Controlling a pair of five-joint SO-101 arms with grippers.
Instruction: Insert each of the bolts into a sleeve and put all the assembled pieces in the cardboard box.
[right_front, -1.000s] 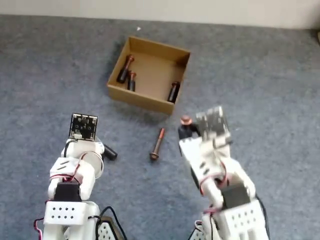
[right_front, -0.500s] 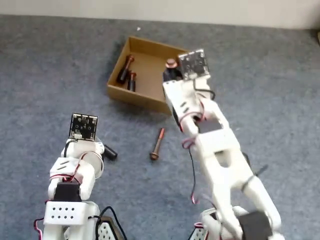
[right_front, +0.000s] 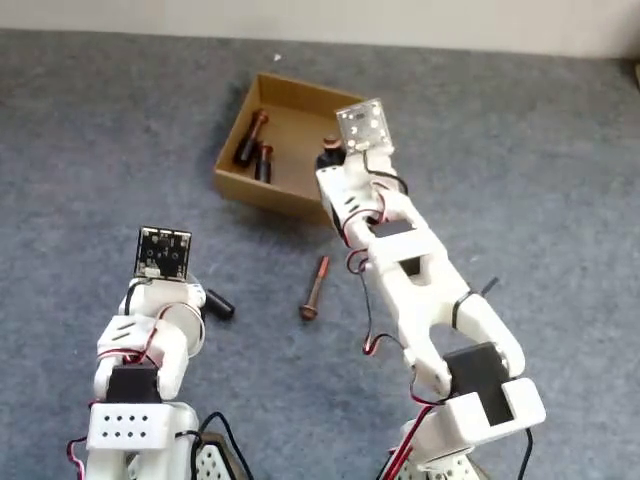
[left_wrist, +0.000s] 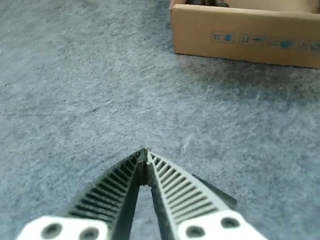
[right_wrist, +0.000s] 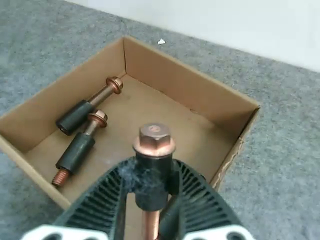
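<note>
Right gripper (right_wrist: 150, 192), clamped on a sleeved bolt (right_wrist: 154, 150), has swung from mid-worktop over the cardboard box (right_front: 262, 190); drop likely next. Left gripper (left_wrist: 146, 152): jaws together, empty.

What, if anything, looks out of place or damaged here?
Nothing stands out. The cardboard box sits upright, intact; one bolt and one sleeve lie loose on the carpet, simply not yet assembled.

Open cardboard box (right_front: 262, 190), first assembled piece (right_wrist: 89, 106) and second assembled piece (right_wrist: 77, 147), copper bolts in black sleeves, lying side by side inside, third assembled piece (right_wrist: 154, 141) also inside, fourth assembled piece held over the box in the right gripper (right_wrist: 150, 180), bare copper bolt (right_front: 315, 287) flat outside the box, loose black sleeve (right_front: 219, 306) near it
</note>
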